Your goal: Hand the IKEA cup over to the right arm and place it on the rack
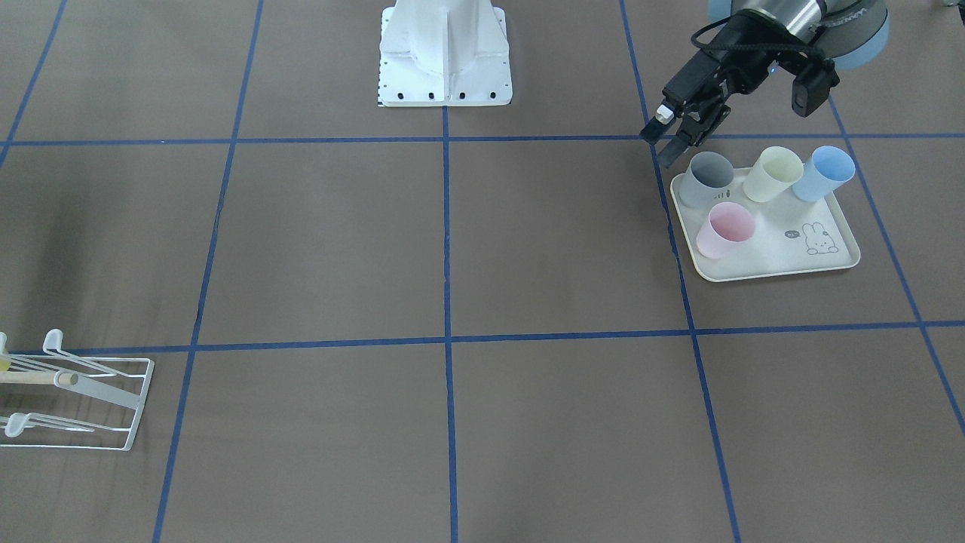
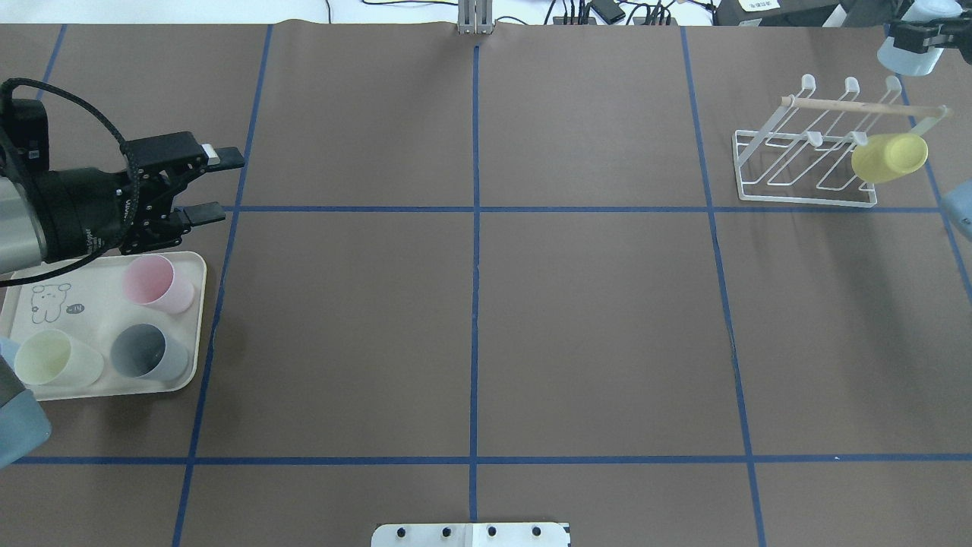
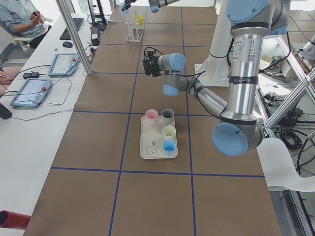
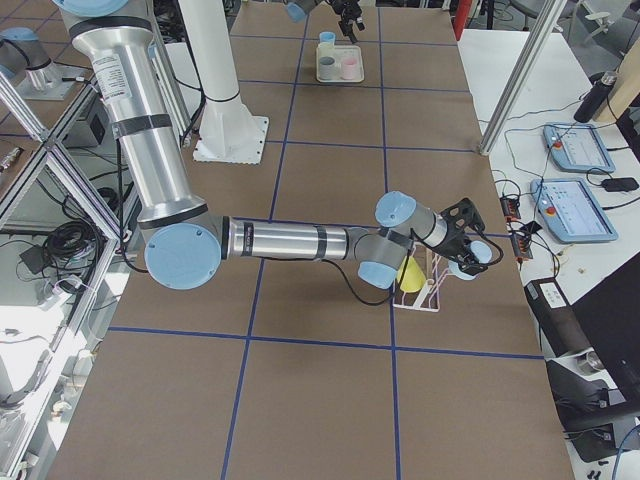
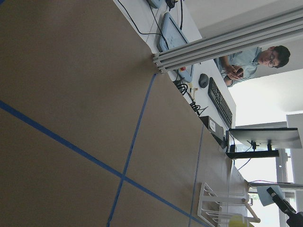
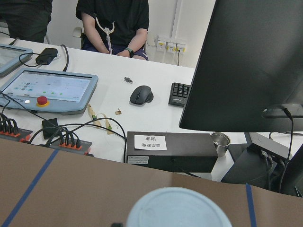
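A brown paper-covered table (image 2: 592, 327), divided by blue tape lines, is carrying the work. Operator desks with screens are lying beyond its far edge.

**Current state**
- The rack (image 2: 805, 202) is standing near the far edge on the robot's right, with a yellow cup (image 2: 888, 157) hanging on it.
- The right gripper (image 2: 923, 34) is gripping the pale blue cup (image 2: 907, 59) in the air just beyond the rack, on the operators' side.
- The left gripper (image 2: 225, 186) is hovering with its jaws apart and empty at the edge of the tray (image 2: 99, 292), near the grey cup (image 2: 144, 351).

Judging from this, the handover is done and placement is the step in hand.

**Placing the cup**
- Select a free prong, well clear of the yellow cup and the dowel (image 2: 858, 106).
- Align the cup's axis with that prong before lowering.
- Release only once the prong is bearing the cup.

**Orientation**
The cup's long axis is appearing roughly upright. In the right wrist view its upper end is reading as a closed disc, which suggests base up and mouth down. This cannot be told for certain.
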